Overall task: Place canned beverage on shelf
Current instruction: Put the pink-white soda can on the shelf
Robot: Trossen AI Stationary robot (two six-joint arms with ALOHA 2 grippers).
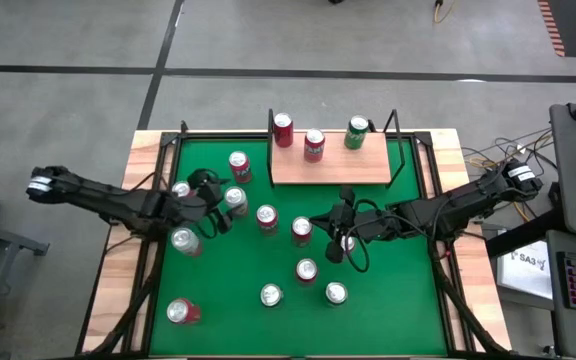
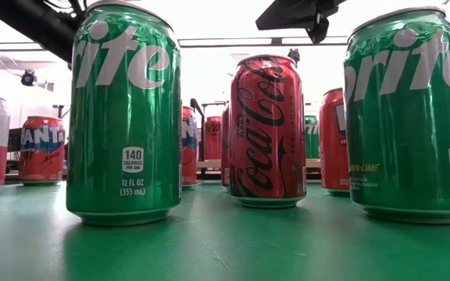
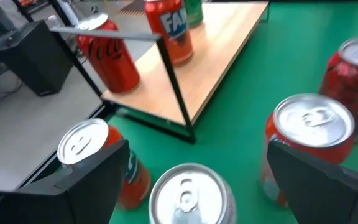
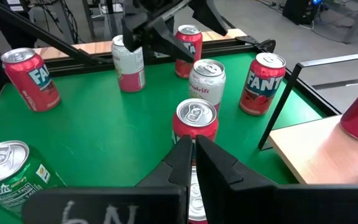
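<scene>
Both arms were dark and jointed, with looping black cables (white-grey caps at their outer ends).

The tabletop (image 1: pixel 368 300) is showing solid green felt. The shelf (image 1: pixel 353 168) is showing light tan wood with thin black uprights. On it, 2 red cans (image 1: pixel 283 130) and 1 green can (image 1: pixel 356 133) are standing. In the low view, 2 green Sprite cans (image 2: pixel 123 117) with white lettering are flanking a red Coca-Cola can (image 2: pixel 267 129) with black script. A red Fanta can (image 4: pixel 261 83) is bearing a blue-and-white logo.
</scene>
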